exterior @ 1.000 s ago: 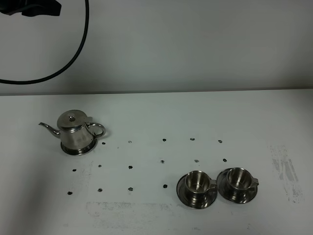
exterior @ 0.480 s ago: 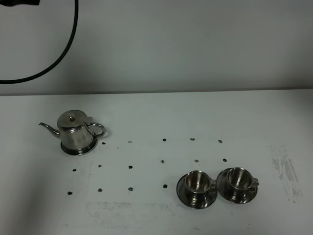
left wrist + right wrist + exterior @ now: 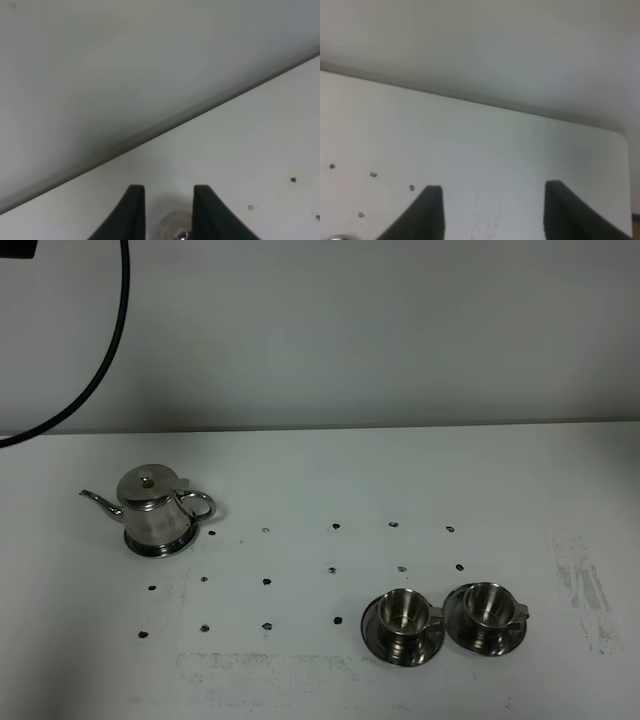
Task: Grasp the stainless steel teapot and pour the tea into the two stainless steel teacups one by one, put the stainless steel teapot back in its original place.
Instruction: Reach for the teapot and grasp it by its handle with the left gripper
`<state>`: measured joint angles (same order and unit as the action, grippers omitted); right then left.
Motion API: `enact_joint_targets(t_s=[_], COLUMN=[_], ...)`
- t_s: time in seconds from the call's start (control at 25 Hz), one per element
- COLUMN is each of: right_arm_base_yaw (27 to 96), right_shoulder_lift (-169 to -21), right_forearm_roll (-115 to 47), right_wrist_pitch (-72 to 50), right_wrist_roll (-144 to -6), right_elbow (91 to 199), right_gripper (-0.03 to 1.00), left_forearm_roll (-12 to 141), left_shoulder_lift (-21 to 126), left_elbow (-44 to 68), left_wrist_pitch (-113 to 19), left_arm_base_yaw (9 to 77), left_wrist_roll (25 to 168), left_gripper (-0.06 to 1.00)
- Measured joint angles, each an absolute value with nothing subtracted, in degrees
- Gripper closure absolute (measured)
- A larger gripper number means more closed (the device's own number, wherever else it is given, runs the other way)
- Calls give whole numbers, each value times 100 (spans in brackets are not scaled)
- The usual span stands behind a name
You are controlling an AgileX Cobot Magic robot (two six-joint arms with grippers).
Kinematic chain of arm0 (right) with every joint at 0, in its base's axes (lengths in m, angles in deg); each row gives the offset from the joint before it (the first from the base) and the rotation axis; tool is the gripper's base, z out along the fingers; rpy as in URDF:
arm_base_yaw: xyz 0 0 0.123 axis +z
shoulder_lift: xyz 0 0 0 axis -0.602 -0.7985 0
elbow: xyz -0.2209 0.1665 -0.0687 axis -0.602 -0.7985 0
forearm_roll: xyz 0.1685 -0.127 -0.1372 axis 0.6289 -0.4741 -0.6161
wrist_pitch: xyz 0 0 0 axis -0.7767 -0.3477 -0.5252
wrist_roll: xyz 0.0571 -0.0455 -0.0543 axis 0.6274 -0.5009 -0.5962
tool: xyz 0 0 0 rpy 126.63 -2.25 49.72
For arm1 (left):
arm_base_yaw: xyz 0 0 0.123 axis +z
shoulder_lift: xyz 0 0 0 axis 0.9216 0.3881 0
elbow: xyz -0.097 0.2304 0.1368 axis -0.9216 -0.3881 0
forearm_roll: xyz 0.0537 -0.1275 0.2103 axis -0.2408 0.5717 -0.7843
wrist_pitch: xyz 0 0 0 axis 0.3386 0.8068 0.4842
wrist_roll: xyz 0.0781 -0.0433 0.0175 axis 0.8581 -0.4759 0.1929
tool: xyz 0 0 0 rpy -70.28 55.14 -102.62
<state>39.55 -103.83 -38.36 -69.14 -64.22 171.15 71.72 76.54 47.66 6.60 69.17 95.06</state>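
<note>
The stainless steel teapot (image 3: 152, 512) stands upright at the left of the white table, lid on, spout pointing left. The two stainless steel teacups (image 3: 402, 612) (image 3: 487, 605) stand side by side on their saucers at the front right. No tea shows. My left gripper (image 3: 169, 202) hangs high above the teapot with its black fingers a little apart and empty; the blurred lid knob (image 3: 176, 231) shows between them. My right gripper (image 3: 492, 202) is about half open and empty above the table's right part. Neither gripper shows in the exterior view.
Small dark marks (image 3: 267, 581) dot the table's middle in rows. A black cable (image 3: 110, 350) loops down the wall at the top left. The back wall meets the table's far edge (image 3: 400, 426). A scuffed patch (image 3: 585, 590) lies at the right.
The dark arm part at the top left of the exterior view has slid left, nearly out of frame, and the cable has swung left. Teapot and cups have not moved.
</note>
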Motion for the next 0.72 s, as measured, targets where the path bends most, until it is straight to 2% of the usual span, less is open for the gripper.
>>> enact_joint_targets(t_s=[0.28,0.44,0.72], right_arm_base_yaw=[3955,3955,3955], right_shoulder_lift=[-8723,-7968,-6921], right_forearm_roll=[-3848,-3848,-3781], right_wrist_pitch=[-6159,-6069,-6192], right_wrist_roll=[-6493,-6493,-6433], right_elbow=[15497,14975,14269], right_gripper=[50,50,52], left_forearm_roll=[7143,7137,7132], left_shoulder_lift=[6246,5586,5335], left_elbow=[2457,1145,-107], left_wrist_pitch=[-1146,-2276,-3102], left_arm_base_yaw=[6917,6917,6917], left_wrist_roll=[9549,9549,9543], left_gripper=[65,65,65])
